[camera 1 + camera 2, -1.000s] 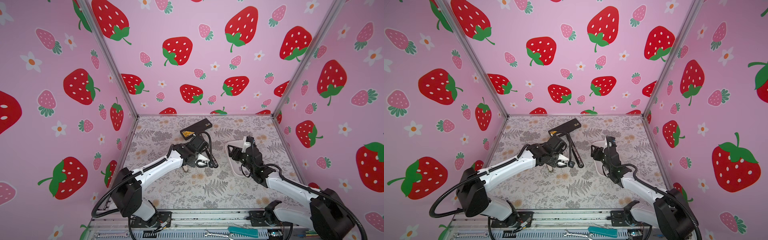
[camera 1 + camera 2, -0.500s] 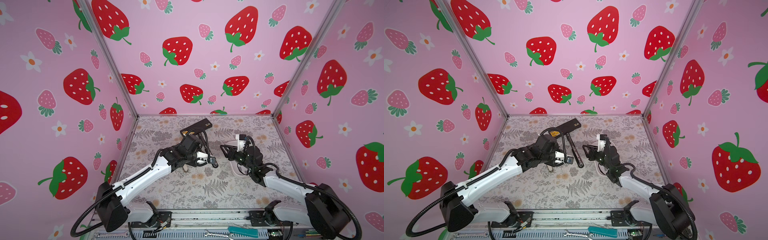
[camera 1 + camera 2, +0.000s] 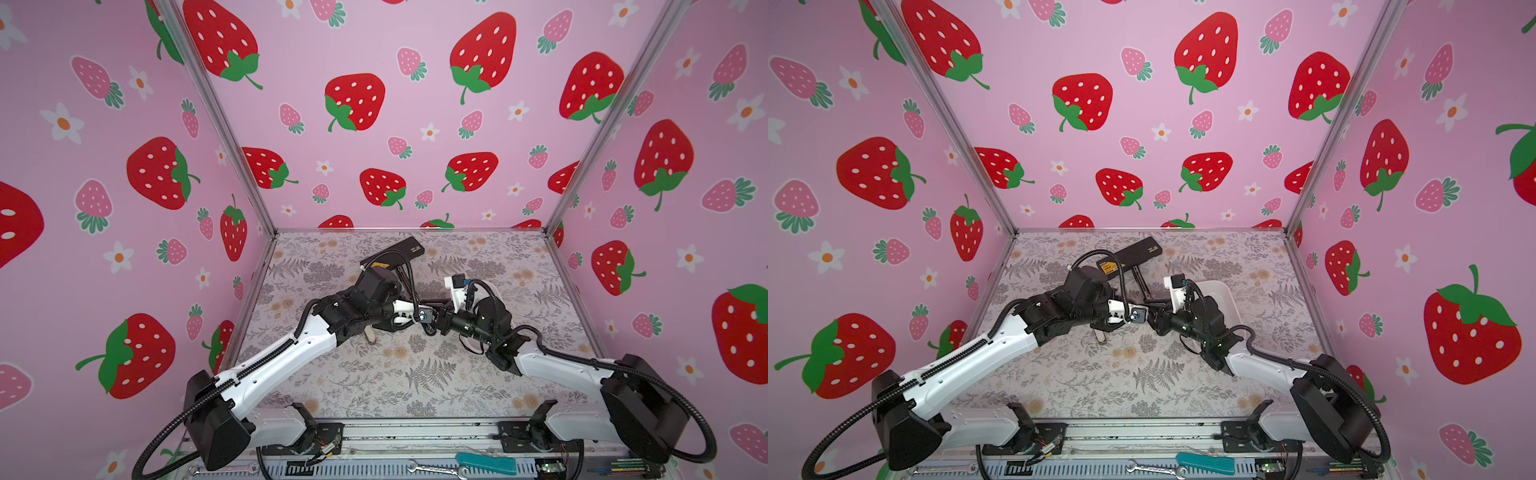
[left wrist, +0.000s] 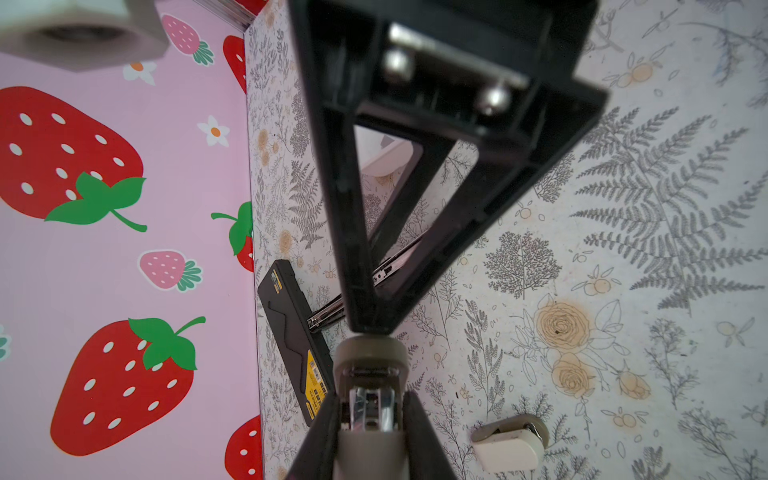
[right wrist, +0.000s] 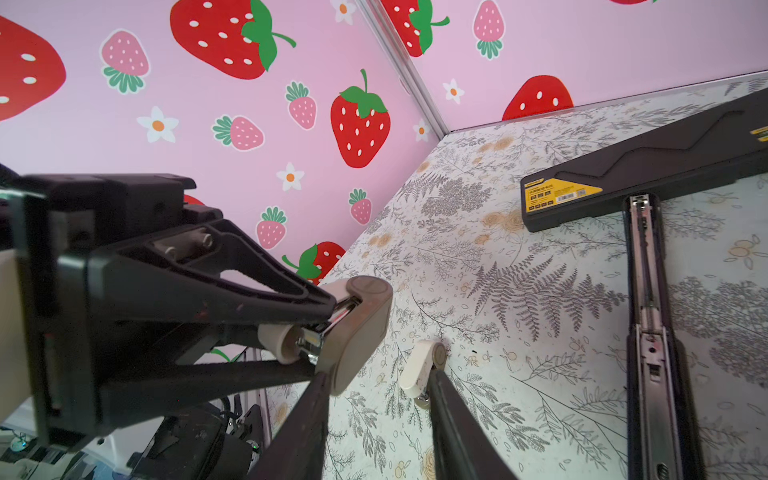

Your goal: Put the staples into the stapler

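Note:
My left gripper (image 4: 370, 403) is shut on a small beige stapler (image 4: 368, 361), held above the table with its taupe lid swung open and the metal magazine (image 5: 309, 343) bare. In both top views the two grippers meet mid-table, the left gripper (image 3: 409, 311) facing the right gripper (image 3: 430, 322). My right gripper (image 5: 378, 374) is open with nothing between its fingers. One of its fingertips (image 5: 324, 376) rests against the lid's edge (image 5: 357, 332). The staples are not in view.
A second small white stapler (image 5: 419, 368) lies on the table just below. A long black stapler (image 3: 392, 253) lies at the back with its metal rail (image 5: 644, 291) pulled out. A white tray (image 3: 1221, 291) sits behind the right arm.
My right gripper has come left from over the tray to the held stapler, and its jaws have narrowed. The left arm has drawn back and lifted higher, keeping the stapler mid-table.

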Tool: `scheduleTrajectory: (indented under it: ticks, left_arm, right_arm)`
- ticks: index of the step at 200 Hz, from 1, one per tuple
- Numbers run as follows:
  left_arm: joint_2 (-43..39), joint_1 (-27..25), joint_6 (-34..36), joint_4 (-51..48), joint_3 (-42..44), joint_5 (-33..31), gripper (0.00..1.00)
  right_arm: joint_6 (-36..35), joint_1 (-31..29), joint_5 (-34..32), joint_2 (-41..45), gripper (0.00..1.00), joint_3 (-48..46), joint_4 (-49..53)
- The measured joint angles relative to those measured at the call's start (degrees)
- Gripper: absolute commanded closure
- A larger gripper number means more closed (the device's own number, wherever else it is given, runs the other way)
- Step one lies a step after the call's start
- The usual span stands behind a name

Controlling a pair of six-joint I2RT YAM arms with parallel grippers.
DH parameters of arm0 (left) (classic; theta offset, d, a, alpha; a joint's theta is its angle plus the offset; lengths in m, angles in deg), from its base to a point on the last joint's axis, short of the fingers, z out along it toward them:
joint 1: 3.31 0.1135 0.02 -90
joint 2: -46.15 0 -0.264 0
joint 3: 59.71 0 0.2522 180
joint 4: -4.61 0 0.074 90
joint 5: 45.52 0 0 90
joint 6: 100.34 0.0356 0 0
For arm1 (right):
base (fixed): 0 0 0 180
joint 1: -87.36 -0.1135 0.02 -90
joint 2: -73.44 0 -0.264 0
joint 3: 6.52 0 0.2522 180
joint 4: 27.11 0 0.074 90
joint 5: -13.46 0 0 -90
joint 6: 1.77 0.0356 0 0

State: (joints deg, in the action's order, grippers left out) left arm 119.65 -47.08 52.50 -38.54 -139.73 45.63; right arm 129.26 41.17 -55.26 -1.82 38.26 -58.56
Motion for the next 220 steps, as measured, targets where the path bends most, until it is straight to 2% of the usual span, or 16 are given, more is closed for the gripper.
scheduleTrajectory:
  ticks: [115, 220]
  left_arm:
    - [0.07, -0.17, 0.33, 0.02, 0.13, 1.22, 1.00]
    - [-0.15, -0.44, 0.28, 0.31, 1.20, 0.20, 1.00]
  right_arm:
    - [-1.49, -1.18, 1.25, -2.21, 0.57, 1.05, -0.33]
    - [-1.16, -1.57, -0.26, -3.15, 0.65, 1.81, -0.20]
